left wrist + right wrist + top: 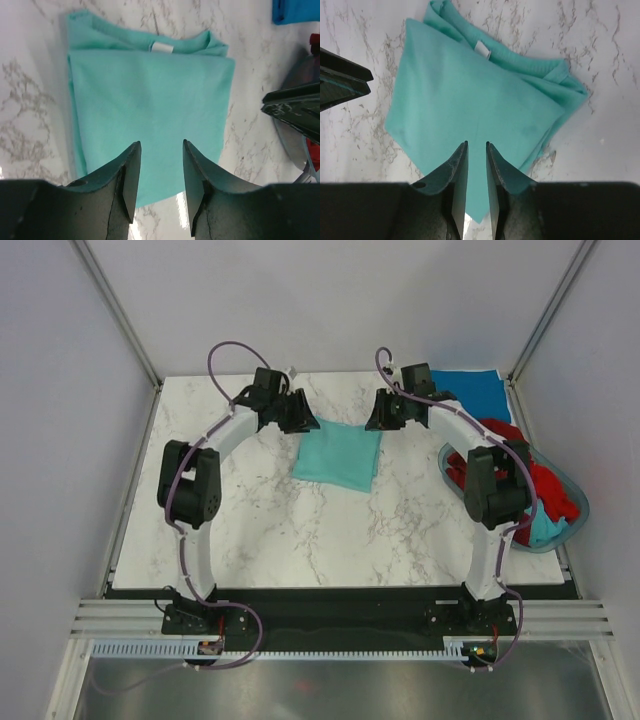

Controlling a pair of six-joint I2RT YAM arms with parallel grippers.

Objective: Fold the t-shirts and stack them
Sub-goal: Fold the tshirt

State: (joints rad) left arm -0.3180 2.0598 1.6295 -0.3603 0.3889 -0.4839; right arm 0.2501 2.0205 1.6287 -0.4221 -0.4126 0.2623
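Observation:
A light teal-green t-shirt [338, 453] lies folded into a rectangle at the middle back of the table; it also shows in the left wrist view [150, 95] and the right wrist view [480, 100]. My left gripper [300, 420] [161, 145] is open and empty, just above the shirt's left back edge. My right gripper [384, 416] [476, 144] is open by a narrow gap and empty, above the shirt's right back corner. A deeper blue t-shirt [470, 390] lies folded flat at the back right. Red t-shirts [545, 485] are heaped in the basket.
The translucent blue-grey oval basket [578, 502] stands at the right table edge, partly under my right arm, with a light blue cloth [545, 528] at its near end. White walls and metal posts enclose the marble table [260, 530].

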